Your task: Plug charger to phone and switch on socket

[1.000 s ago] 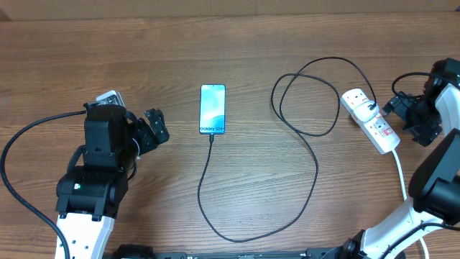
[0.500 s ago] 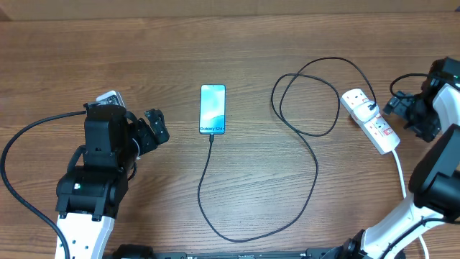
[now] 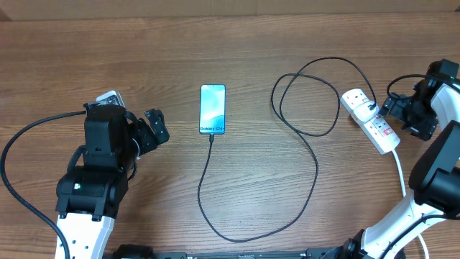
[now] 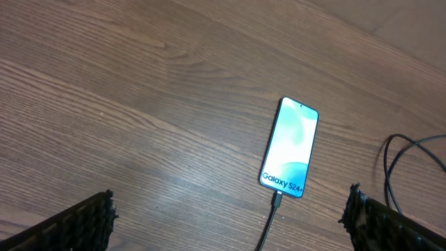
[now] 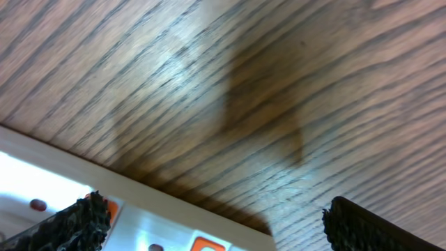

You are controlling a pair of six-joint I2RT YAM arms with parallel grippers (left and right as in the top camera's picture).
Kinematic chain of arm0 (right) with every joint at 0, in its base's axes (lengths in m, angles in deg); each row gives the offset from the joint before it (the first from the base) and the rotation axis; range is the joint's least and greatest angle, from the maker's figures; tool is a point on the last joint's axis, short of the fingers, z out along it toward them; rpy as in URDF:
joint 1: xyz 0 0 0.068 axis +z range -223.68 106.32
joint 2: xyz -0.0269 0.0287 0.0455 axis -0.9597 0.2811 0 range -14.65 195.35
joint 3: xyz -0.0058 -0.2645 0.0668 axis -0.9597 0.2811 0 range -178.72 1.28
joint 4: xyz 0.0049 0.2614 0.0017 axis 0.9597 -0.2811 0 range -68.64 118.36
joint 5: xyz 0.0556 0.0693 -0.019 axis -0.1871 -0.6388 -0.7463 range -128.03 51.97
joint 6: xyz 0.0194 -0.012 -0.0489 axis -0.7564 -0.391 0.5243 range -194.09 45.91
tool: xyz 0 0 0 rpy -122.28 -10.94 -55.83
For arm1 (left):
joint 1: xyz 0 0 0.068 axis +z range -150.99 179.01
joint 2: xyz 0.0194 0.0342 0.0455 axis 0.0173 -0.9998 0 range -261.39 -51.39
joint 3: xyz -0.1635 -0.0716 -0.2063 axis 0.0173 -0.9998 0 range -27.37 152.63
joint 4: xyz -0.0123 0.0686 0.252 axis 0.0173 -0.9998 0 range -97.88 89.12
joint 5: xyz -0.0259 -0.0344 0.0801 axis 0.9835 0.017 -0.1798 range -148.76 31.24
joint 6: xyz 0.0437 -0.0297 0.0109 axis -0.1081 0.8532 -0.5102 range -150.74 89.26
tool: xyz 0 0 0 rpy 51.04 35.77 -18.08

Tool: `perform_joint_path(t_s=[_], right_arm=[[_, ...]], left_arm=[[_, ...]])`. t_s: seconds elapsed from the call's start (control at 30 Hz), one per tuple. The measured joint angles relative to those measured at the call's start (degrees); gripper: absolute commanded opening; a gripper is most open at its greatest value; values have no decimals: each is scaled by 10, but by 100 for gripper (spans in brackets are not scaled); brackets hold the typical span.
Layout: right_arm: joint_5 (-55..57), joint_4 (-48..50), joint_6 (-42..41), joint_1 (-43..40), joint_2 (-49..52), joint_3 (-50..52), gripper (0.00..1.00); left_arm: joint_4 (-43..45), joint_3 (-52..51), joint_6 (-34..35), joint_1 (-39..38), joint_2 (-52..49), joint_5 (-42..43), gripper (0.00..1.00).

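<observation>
On a brown wood-grain table (image 3: 237,43), the left gripper (image 3: 154,128) hangs with fingers spread wide just left of the slim smartphone, while the right gripper (image 3: 395,111), fingers likewise apart, hovers at the right side of the white oblong power strip (image 3: 370,119) with red switches near the table's right edge. The long thin black charger cable (image 3: 316,165) runs from the strip, loops across the centre, and its small plug (image 4: 277,202) meets the bottom edge of the blue-white-screened phone (image 3: 213,108), which lies flat at mid-table.
</observation>
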Motion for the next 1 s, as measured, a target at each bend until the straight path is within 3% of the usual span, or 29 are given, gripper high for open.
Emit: perform_joint_path(t_s=[1.0], right_arm=[[-31, -16, 0, -2, 0, -1, 100]], left_arm=[[0, 0, 0, 0, 0, 0, 99]])
